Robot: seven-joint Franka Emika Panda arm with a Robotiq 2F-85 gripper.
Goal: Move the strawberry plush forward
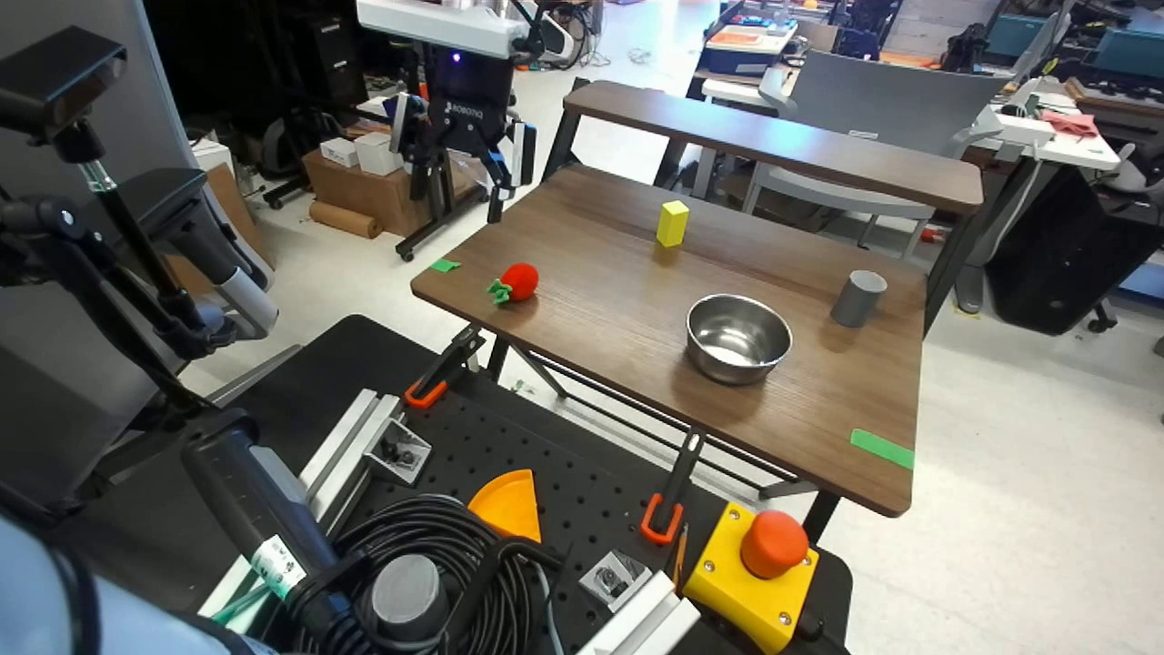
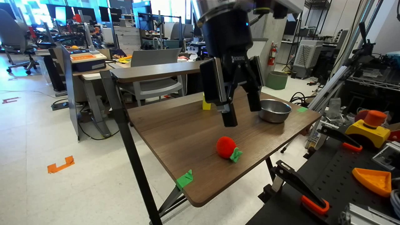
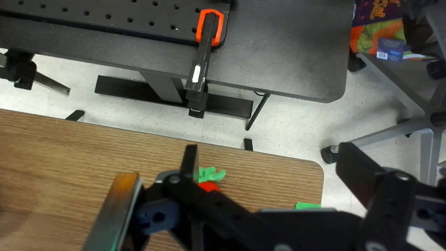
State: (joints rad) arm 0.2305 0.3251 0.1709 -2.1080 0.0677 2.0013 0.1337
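Observation:
The strawberry plush (image 1: 518, 282), red with a green leafy top, lies on the brown table (image 1: 582, 264) near a corner with green tape. It also lies there in an exterior view (image 2: 226, 147). In the wrist view the plush (image 3: 209, 186) is partly hidden behind the left finger; its green top and a bit of red show. My gripper (image 1: 456, 196) is open and empty, above the table's height and apart from the plush. It also shows in an exterior view (image 2: 242, 113) and, with fingers wide apart, in the wrist view (image 3: 271, 165).
A metal bowl (image 1: 735, 371), a yellow block (image 1: 672, 225) and a grey cylinder (image 1: 857, 300) stand on the table. A raised shelf (image 1: 773, 146) runs along one long side. Clamps (image 3: 202, 59) and a red button on a yellow base (image 1: 755, 582) sit on the black bench.

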